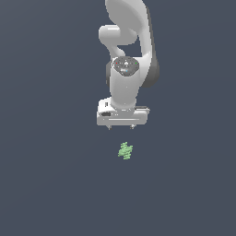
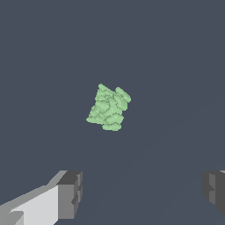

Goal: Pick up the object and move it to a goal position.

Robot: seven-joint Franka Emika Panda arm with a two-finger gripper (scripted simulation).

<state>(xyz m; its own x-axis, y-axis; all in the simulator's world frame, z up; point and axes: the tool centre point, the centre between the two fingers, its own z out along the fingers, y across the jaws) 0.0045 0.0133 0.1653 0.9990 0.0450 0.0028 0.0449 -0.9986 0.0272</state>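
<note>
A single small light-green lump [image 1: 125, 150], jagged and ridged with a spiky outline, lies alone on the flat dark slate-grey floor [image 1: 50, 184]. It sits below my white two-fingered claw [image 1: 121, 126] in the exterior view, just toward that view's right of the claw's middle, and clear of it, with bare floor showing between them. Nothing touches the lump.

In the wrist view the same green lump [image 2: 109, 107] shows as a cluster of rounded pebbled ridges, tilted, lying out ahead of my fingers and left of the middle of the gap between them. My claw [image 2: 143, 193] is spread wide and holds nothing: two dark grey finger pads [image 2: 70, 193] stand well apart, one at each side of the lump's line, with only floor between them.

Above the lump, my one white arm [image 1: 131, 50] hangs straight down, its wrist carrying a round dark-faced flange [image 1: 126, 65] over the broad white hand block. I count one lump, one arm, one claw, two fingers.
</note>
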